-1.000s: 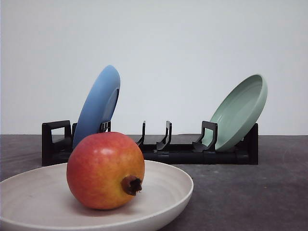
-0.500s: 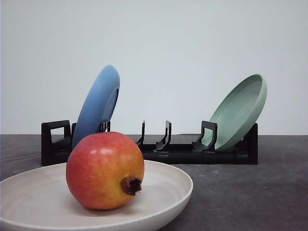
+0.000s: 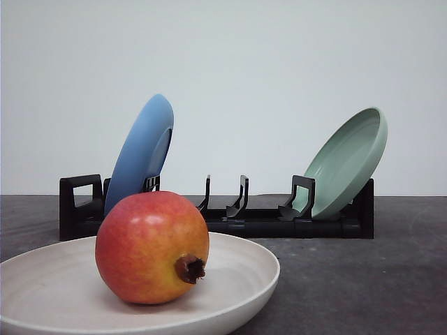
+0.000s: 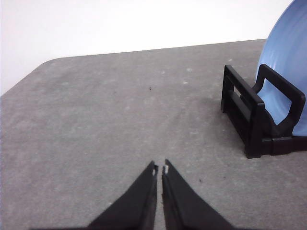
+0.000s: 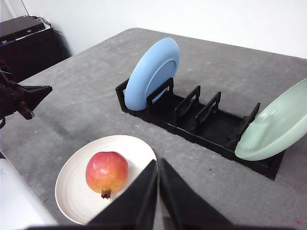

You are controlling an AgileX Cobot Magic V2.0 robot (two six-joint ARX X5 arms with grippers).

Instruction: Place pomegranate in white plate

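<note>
I see the round red-and-yellow pomegranate resting inside the shallow cream-white plate, crown tip toward my camera side; the placing looks finished. My right gripper hangs above and beside the plate's rim, fingers together, empty. My left gripper is pressed together too, over bare grey table near the black slotted rack's end, blue plate behind.
</note>
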